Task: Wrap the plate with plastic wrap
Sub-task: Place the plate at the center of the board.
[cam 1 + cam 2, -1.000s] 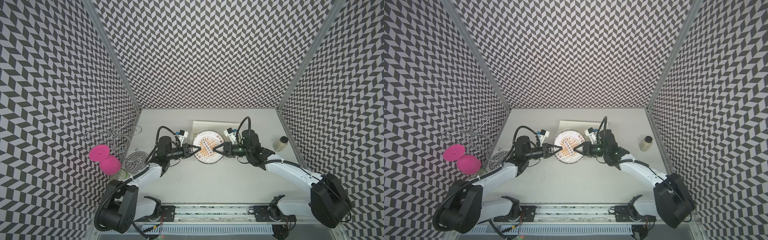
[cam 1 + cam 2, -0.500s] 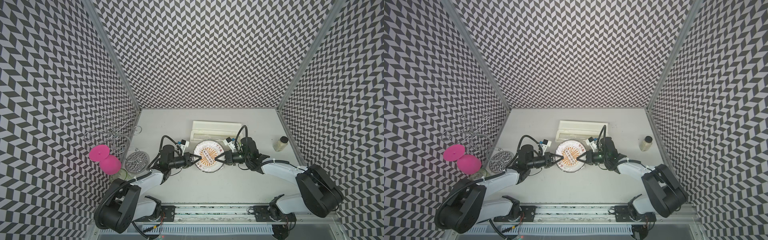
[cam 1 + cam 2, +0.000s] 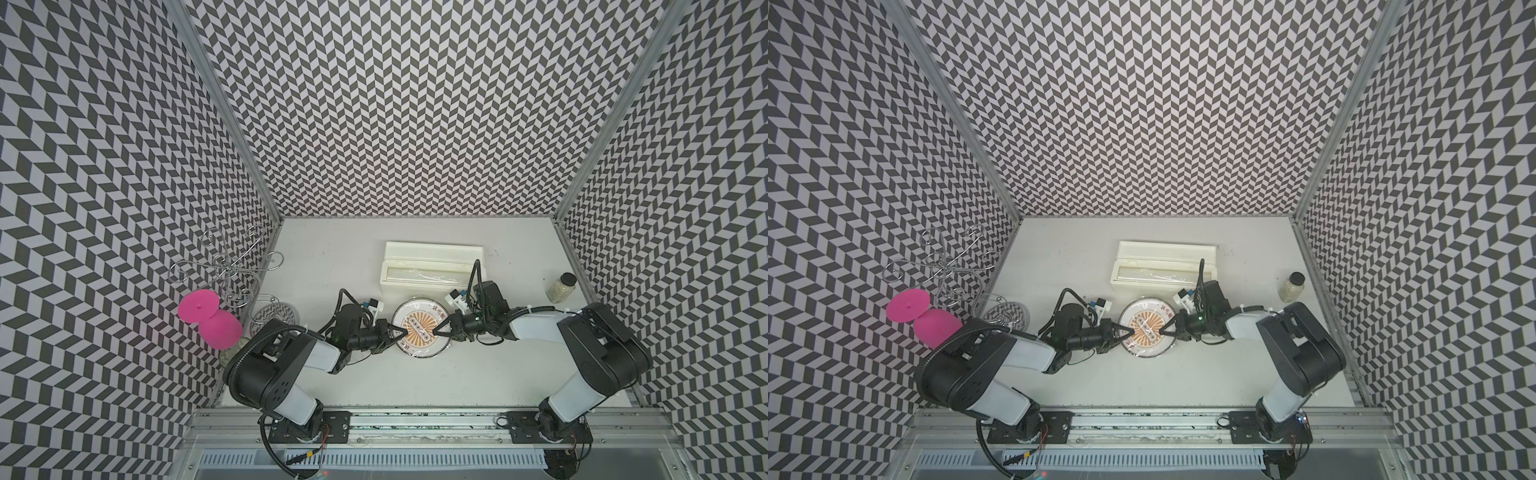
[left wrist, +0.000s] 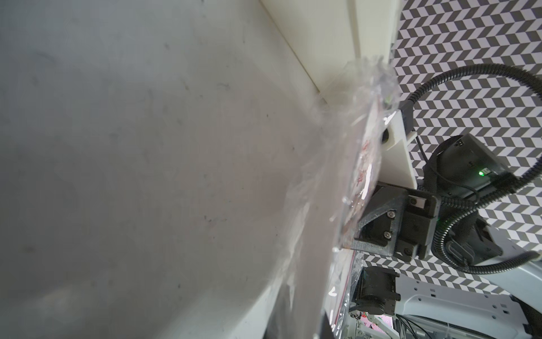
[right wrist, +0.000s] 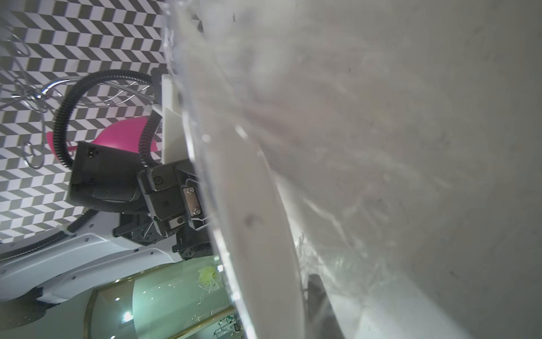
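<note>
Left tool (image 3: pixel 402 332) and right tool (image 3: pixel 435 331) closed over the plate (image 3: pixel 415 309): we risk tearing the plastic wrap (image 4: pixel 366 88) if either pulls.

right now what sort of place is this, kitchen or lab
Probably a robot test cell, not a kitchen: chevron-patterned walls enclose a grey table, and the left arm and right arm stand on an aluminium rail.

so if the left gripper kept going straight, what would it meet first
Probably the right gripper, which faces it tip to tip across the round white plate with orange centre; relative height is unclear.
</note>
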Robot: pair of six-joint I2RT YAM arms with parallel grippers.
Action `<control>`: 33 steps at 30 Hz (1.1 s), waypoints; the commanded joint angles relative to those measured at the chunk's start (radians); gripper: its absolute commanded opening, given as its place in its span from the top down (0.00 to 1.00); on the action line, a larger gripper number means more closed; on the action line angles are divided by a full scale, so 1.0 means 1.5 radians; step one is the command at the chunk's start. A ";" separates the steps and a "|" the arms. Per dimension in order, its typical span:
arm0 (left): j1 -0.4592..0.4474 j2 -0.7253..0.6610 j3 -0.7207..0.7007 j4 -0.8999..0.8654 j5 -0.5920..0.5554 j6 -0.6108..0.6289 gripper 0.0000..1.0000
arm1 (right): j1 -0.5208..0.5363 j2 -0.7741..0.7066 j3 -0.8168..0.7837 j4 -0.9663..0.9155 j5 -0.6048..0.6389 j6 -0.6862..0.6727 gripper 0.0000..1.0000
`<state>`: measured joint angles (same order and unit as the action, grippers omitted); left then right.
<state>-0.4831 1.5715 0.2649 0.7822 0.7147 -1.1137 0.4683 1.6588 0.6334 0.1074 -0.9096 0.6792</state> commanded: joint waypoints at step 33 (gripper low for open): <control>-0.060 0.063 -0.022 -0.130 -0.099 -0.041 0.73 | -0.034 -0.224 0.049 -0.360 0.314 -0.022 0.43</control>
<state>-0.5861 1.6894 0.2886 0.7937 0.5995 -1.1843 0.4156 1.3891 0.7448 -0.4210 -0.4335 0.5957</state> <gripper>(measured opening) 0.227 0.575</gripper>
